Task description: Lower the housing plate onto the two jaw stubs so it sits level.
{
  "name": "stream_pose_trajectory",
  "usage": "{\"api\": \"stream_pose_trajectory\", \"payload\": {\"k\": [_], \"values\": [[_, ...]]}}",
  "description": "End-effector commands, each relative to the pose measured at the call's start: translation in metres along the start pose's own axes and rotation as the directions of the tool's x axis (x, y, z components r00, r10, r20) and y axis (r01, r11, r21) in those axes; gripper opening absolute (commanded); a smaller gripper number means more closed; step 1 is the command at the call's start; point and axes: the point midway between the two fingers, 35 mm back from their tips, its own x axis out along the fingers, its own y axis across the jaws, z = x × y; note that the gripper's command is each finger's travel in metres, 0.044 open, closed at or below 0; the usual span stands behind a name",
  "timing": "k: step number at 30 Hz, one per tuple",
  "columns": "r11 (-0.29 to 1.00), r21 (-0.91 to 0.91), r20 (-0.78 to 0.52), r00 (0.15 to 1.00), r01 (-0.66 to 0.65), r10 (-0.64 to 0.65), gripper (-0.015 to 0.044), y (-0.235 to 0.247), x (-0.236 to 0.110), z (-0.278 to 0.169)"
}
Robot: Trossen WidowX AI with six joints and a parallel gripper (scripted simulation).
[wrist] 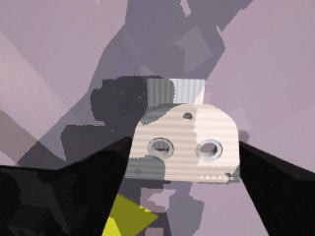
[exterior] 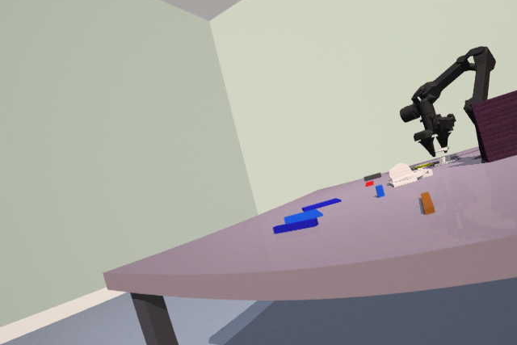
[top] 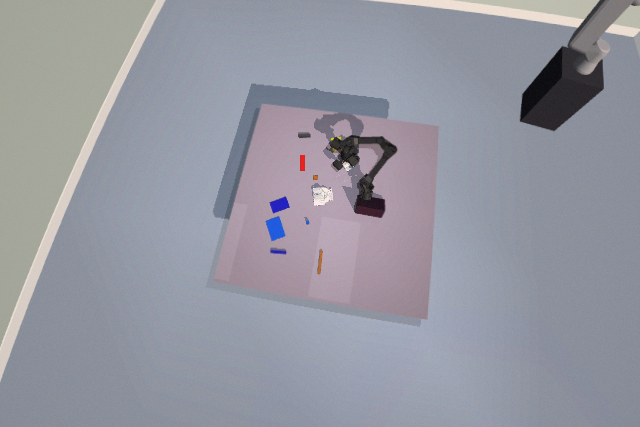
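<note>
The white housing plate (wrist: 185,164) (exterior: 441,149) has a rounded edge and two round holes. It sits between the fingertips of my gripper (wrist: 185,143) (exterior: 439,152) (top: 345,163), which is shut on it by its two sides. The plate is held above the table, roughly level. A ribbed white block (wrist: 189,90) shows at the plate's rounded edge. A white assembly (top: 322,196) (exterior: 401,174) with a rounded part stands on the table, away from my gripper. The jaws, pins and stubs are too small to tell apart.
A yellow piece (wrist: 125,216) (exterior: 425,165) lies near my gripper. A red block (top: 302,162), a dark block (top: 303,135) and a small orange block (top: 315,177) lie around it. Blue pieces (top: 279,204) (top: 275,228) and an orange bar (top: 320,262) lie farther off.
</note>
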Motion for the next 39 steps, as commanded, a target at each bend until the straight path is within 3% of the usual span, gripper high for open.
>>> {"api": "stream_pose_trajectory", "payload": {"k": [1, 11, 18, 39], "values": [[1.0, 0.003, 0.001, 1.0, -0.002, 0.002, 0.0351, 0.0, -0.013, 0.0], [1.0, -0.002, -0.005, 1.0, -0.007, 0.007, 0.0351, 0.002, -0.044, 0.001], [1.0, 0.014, -0.005, 1.0, -0.007, 0.007, 0.0351, 0.001, -0.046, 0.001], [0.86, 0.511, 0.008, 1.0, 0.019, -0.027, 0.0351, -0.059, -0.045, -0.006]]}}
